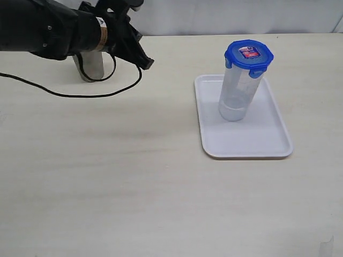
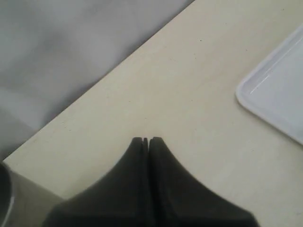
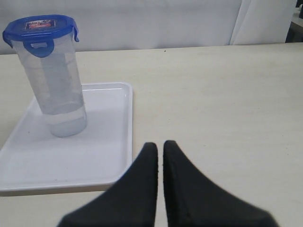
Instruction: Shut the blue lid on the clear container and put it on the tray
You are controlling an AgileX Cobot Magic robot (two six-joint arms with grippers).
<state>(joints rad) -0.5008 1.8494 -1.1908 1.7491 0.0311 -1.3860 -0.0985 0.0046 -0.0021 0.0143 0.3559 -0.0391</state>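
The clear container stands upright on the white tray, with the blue lid sitting on its rim. In the right wrist view the container, lid and tray lie ahead and off to one side of my right gripper, which is shut, holds nothing and hovers over bare table beside the tray's edge. My left gripper is shut and empty at the far left, well away from the tray. In its own view the left gripper points at bare table, with a tray corner in sight.
A dull grey steel cup stands behind the left arm at the back left, partly hidden. A black cable loops from that arm above the table. The table's far edge meets a pale backdrop.
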